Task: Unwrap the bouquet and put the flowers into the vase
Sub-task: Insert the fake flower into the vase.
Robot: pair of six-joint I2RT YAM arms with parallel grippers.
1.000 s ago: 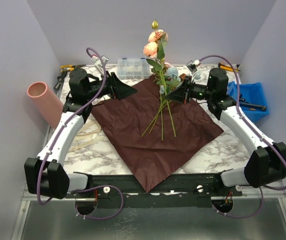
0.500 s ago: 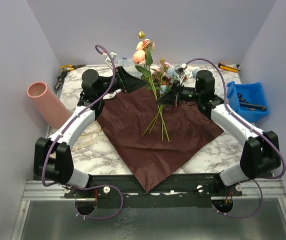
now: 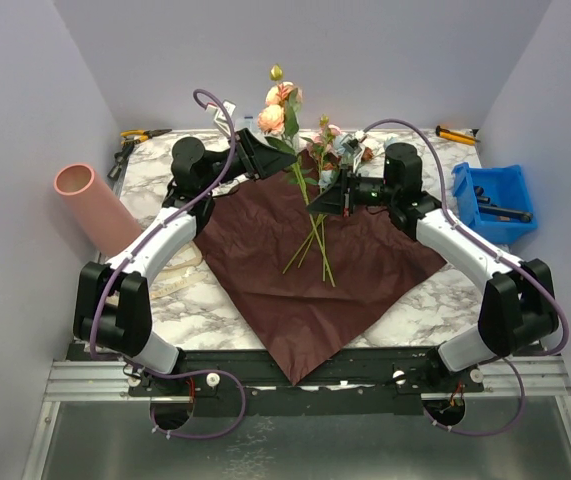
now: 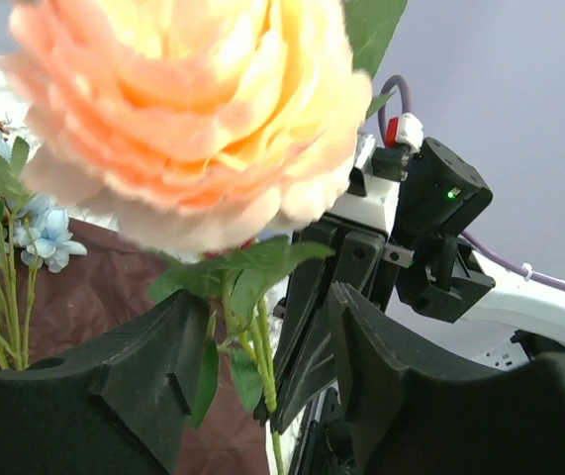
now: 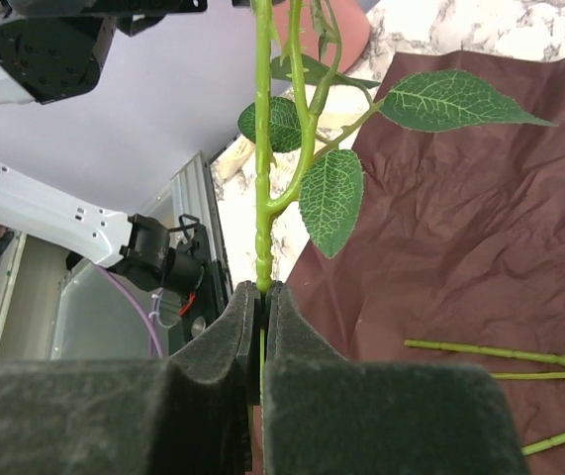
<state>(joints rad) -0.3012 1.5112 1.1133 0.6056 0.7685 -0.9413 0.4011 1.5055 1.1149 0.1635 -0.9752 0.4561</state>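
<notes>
The right end effector (image 5: pixel 261 289) is clamping the upright flower stem (image 5: pixel 263 148) while the left end effector (image 4: pixel 265 317), jaws apart, is straddling it higher up.

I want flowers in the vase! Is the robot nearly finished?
Not yet. Done: the maroon sheet lies open. In hand: the right hand pinches a flower stem, and the left hand stands open around stems under the peach bloom. To do: the vase holds no flowers, and other stems lie on the sheet.

Peach flowers (image 3: pixel 278 103) stood upright above the flat maroon sheet (image 3: pixel 305 295); other stems (image 3: pixel 303 245) lay on it. The pink vase (image 3: pixel 93 207) stood at left.
</notes>
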